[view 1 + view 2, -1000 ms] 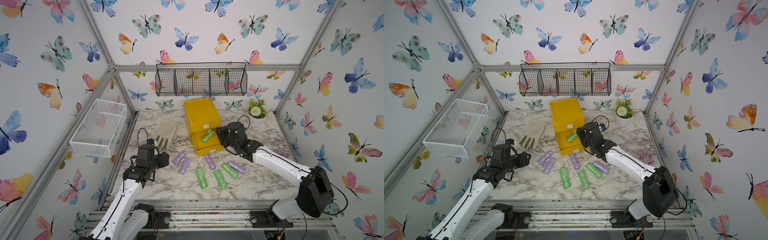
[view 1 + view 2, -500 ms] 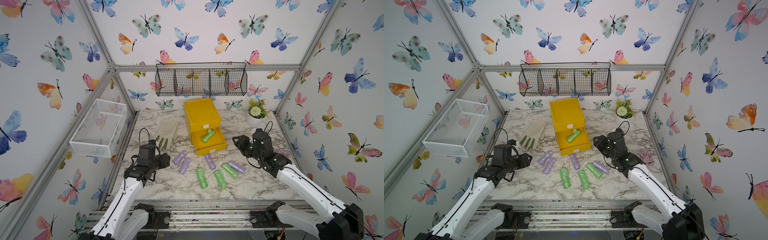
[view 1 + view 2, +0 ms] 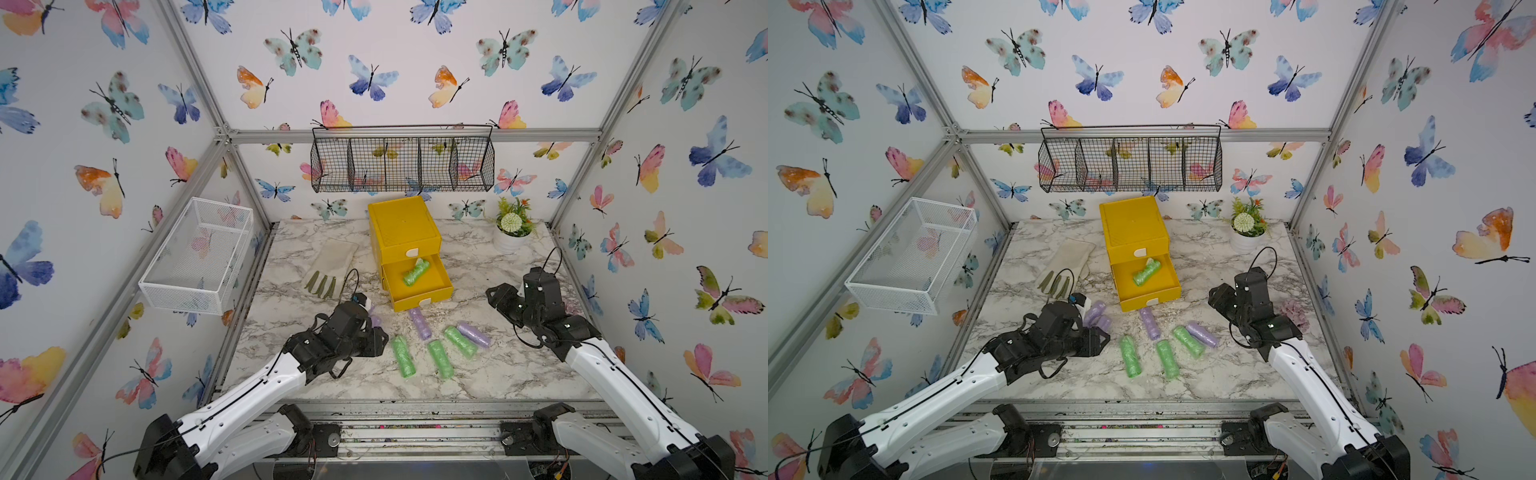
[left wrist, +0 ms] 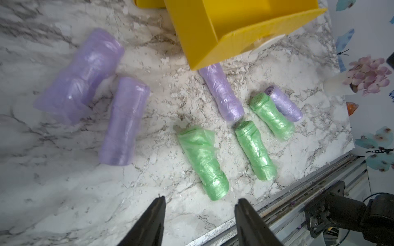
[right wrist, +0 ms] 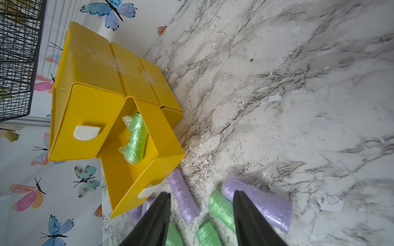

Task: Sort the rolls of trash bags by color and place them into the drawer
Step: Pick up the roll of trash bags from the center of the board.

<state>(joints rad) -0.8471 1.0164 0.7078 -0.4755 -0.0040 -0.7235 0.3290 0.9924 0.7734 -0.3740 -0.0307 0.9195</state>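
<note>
One green roll (image 3: 416,272) lies in the open drawer (image 3: 434,286) (three green rolls (image 4: 202,161), four purple rolls (image 4: 125,121) on the worktop (image 3: 478,374)); left gripper (image 4: 199,204) and right gripper (image 5: 201,194) gape, empty.

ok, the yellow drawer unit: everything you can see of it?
The drawer unit is a bright yellow plastic cube, upright on the marble table near the back wall. It has white tab handles. The top drawer is shut. The second drawer is pulled out and holds one green roll. A purple roll lies at its front edge.

Butterfly wallpaper (image 3: 374,79) surrounds me; a black wire basket (image 3: 402,160) hangs above my marble tabletop (image 3: 498,374).
</note>
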